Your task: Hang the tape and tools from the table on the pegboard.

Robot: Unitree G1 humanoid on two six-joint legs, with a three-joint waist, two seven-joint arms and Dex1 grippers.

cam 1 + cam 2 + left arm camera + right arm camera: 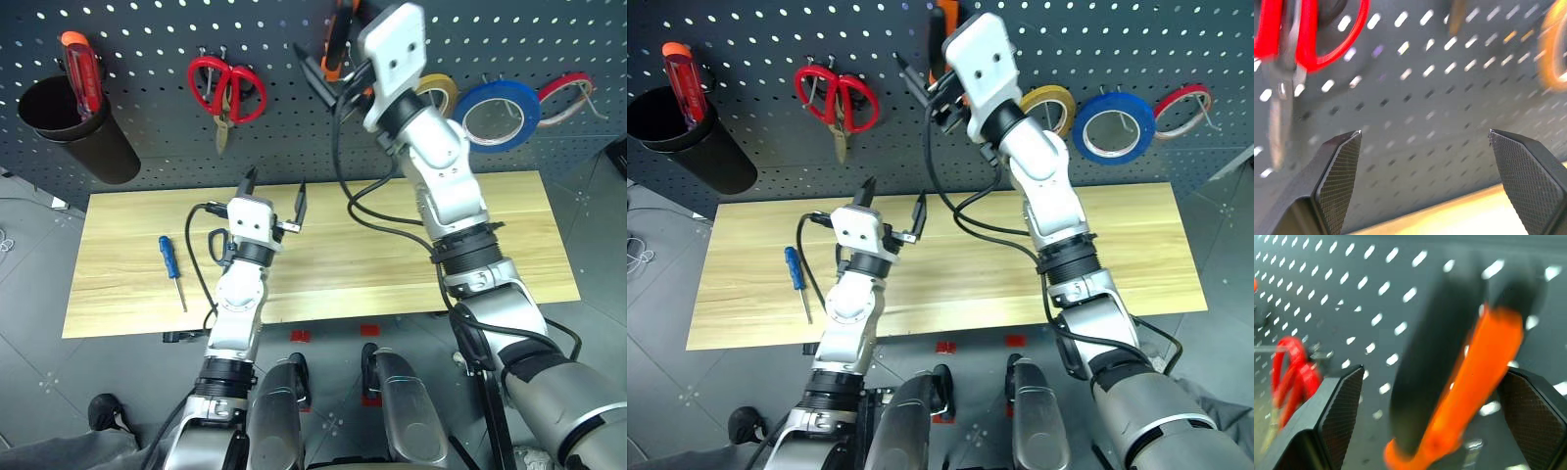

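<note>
Pliers with orange-and-black handles (337, 41) hang high on the dark pegboard (274, 137). My right gripper (328, 76) is raised to them. In the right wrist view the pliers (1469, 382) stand between its open fingers, with a gap beside the left finger (1342, 406). The thin yellow tape ring (438, 93) hangs on the board just right of that arm. A small blue-handled screwdriver (168, 257) lies on the left part of the wooden table (127, 225). My left gripper (275, 186) hovers open and empty over the table's back edge, facing the board.
Red-handled scissors (225, 90) hang on the board left of centre. A black cup (78, 127) holding a red screwdriver (80, 73) is mounted at far left. A blue tape ring (502, 113) and a red tape ring (566, 93) hang at the right.
</note>
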